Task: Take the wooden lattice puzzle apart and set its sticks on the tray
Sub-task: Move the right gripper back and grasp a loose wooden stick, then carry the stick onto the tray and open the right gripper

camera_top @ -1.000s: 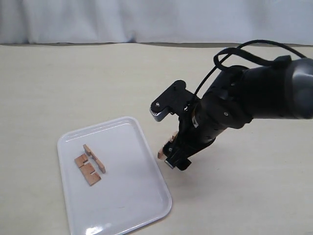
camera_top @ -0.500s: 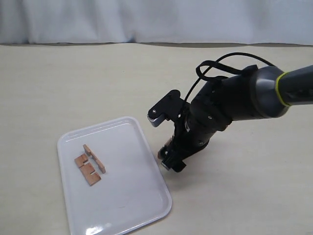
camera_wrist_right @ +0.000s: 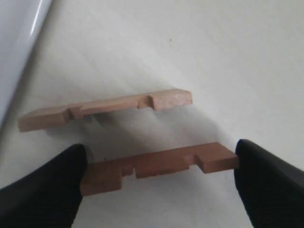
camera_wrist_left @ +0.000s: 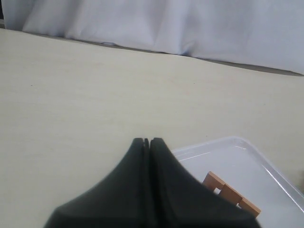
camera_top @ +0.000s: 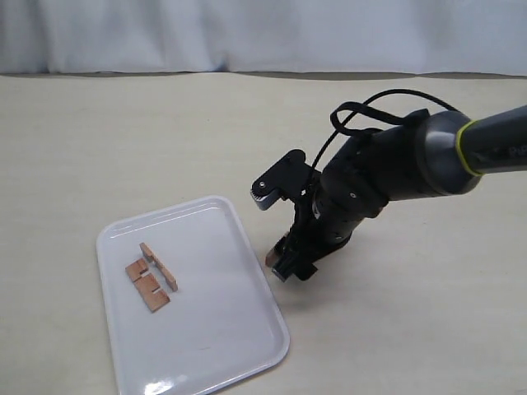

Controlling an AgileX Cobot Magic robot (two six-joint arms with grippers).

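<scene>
No assembled lattice puzzle shows, only separate sticks. Two reddish-brown notched sticks [camera_top: 152, 280] lie on the left half of the white tray [camera_top: 222, 346]. Two more lie on the table just off the tray's right edge. In the right wrist view, my right gripper [camera_wrist_right: 159, 164] has a finger against each end of the near stick [camera_wrist_right: 161, 164]. The far stick [camera_wrist_right: 107, 109] lies parallel beyond it, untouched. In the exterior view my right gripper [camera_top: 284, 267] is low at the tray's right rim and hides most of both sticks. My left gripper [camera_wrist_left: 146, 141] is shut and empty, out of the exterior view.
The tray's rim [camera_wrist_right: 19, 28] runs close beside the two table sticks. A stick on the tray [camera_wrist_left: 232, 195] shows past my left fingers. A white curtain [camera_top: 263, 33] closes off the far edge of the beige table [camera_top: 123, 140].
My right arm has swung down and slightly left towards the tray's right edge, bringing its fingers low around the near stick on the table. The sticks on the tray have not moved.
</scene>
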